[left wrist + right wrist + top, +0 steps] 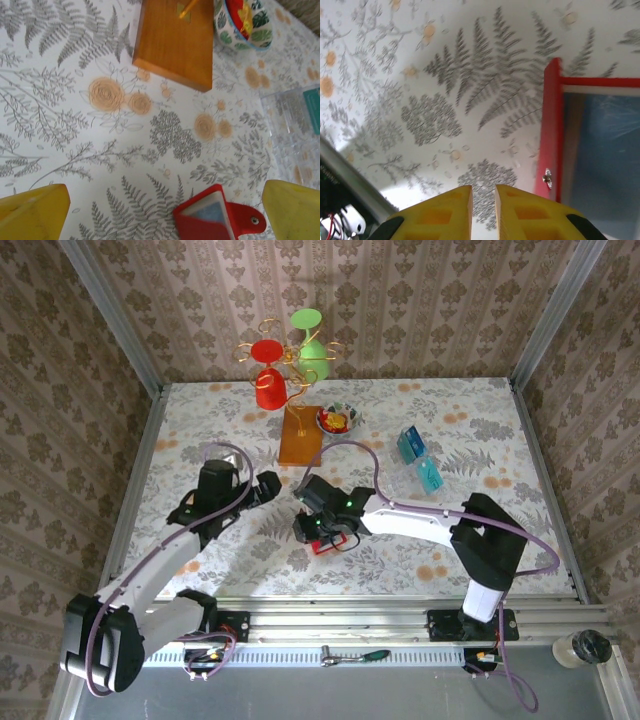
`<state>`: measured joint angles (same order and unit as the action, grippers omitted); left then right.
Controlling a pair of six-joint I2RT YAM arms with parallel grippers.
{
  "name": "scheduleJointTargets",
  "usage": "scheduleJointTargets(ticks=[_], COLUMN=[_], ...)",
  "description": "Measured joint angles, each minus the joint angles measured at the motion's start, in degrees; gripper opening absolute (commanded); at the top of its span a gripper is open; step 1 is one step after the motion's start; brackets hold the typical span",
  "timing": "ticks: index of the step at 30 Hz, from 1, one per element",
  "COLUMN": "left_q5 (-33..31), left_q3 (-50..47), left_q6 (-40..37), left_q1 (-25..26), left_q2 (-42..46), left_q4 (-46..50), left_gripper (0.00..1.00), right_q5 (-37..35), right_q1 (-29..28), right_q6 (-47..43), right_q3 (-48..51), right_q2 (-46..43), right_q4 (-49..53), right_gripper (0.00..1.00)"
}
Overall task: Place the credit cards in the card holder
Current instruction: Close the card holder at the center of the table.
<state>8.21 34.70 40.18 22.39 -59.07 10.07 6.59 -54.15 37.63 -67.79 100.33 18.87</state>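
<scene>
My right pincer (483, 202), nearly closed and empty, hangs beside the open card holder (554, 120) on the desk (200, 430), which seems to hold 1 already; more credit cards (410, 444) wait well apart.

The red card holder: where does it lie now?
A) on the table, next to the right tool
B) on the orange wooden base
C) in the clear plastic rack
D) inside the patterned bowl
A: the card holder lies on the table beside the right tool, apart from its fingers.
</scene>
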Motion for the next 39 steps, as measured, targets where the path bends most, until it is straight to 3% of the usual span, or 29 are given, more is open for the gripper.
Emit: scheduleJointTargets(ticks=[11, 23, 39], left_q5=[1.4, -2.6, -6.3], left_q3=[-1.0, 4.0, 6.0], left_q6=[-1.3, -6.9, -10.5], left_q1=[2.3, 14.2, 19.1], left_q2=[-5.7, -18.7, -25.7], left_q4=[-0.6, 0.0, -0.2], left_gripper=[1.0, 1.0, 1.0], right_q5=[-0.6, -0.3, -0.2], right_q1=[7.0, 7.3, 7.3], right_q6=[0.5, 3.1, 3.5], right_q3=[11.1, 15.6, 16.5], right_q2=[-0.3, -2.4, -2.7], right_q4=[-3.0, -9.3, -10.8], right_gripper=[0.17, 0.17, 0.17])
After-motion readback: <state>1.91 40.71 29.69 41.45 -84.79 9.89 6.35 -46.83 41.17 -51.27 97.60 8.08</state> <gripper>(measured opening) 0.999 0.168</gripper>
